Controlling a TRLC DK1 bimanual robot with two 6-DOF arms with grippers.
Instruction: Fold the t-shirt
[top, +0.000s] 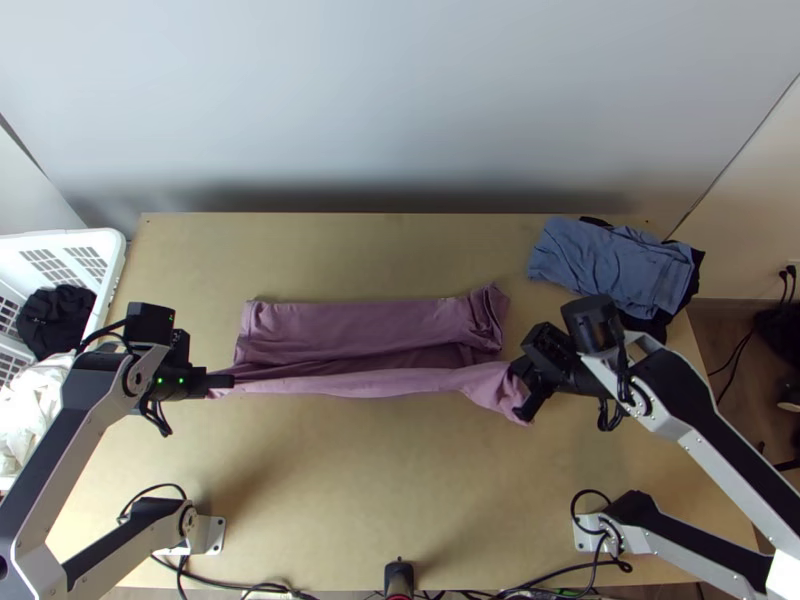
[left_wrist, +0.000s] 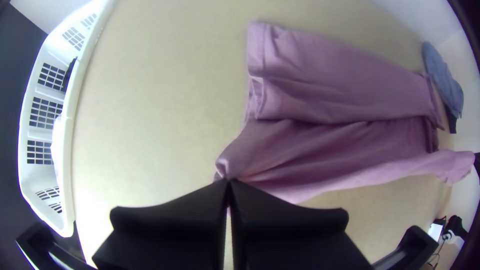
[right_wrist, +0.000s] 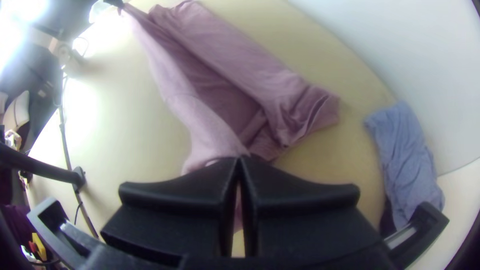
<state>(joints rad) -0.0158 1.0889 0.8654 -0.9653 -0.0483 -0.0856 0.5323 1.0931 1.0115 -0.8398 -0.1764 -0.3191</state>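
T-shirt (top: 350, 328) part-folded, gripped by left claw (top: 228, 381), right claw (top: 522, 390)

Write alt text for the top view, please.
Two grippers, left and right, stretch the near edge of a partly folded mauve t-shirt between them; folded blue cloth lies at the table's far right.

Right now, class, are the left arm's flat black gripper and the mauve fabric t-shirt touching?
Touching. The left wrist view shows the left gripper with the t-shirt's gathered edge pinched at its fingertips.
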